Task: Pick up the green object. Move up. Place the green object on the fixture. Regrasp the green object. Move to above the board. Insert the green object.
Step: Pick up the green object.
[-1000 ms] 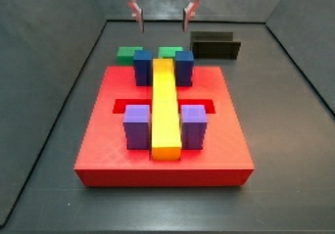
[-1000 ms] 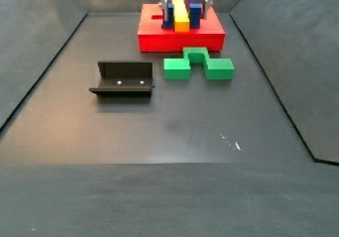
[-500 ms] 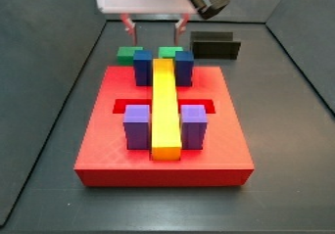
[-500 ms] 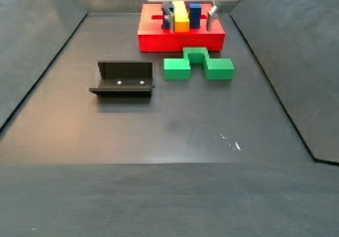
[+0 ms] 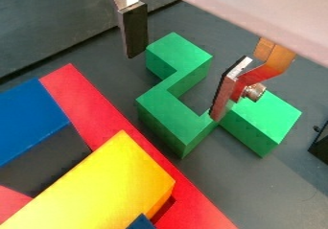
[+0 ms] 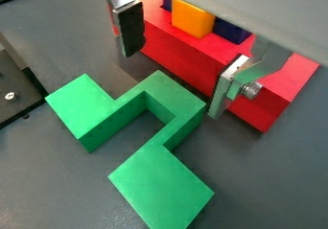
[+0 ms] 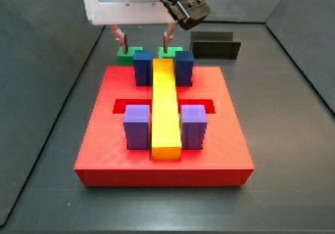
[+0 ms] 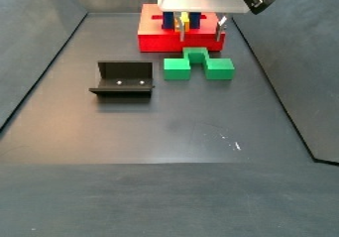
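One green object (image 5: 205, 103) in a wrist view, bar lying flat along the board (image 5: 96, 118) edge; hand (image 5: 179, 65) straddles its middle, fingers apart, not touching. Side view: board and blue blocks hide most of the green object (image 7: 131, 54); two blue blocks (image 7: 143, 66), two purple (image 7: 137, 123), one yellow bar (image 7: 164, 106). Side view: fixture (image 8: 123, 80) well left of the green object (image 8: 199, 65).

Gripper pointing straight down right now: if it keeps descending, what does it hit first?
Most likely the green object: the open gripper hangs above its middle part, one finger on either side. The board lies close beside that line, though the margin is hard to judge.
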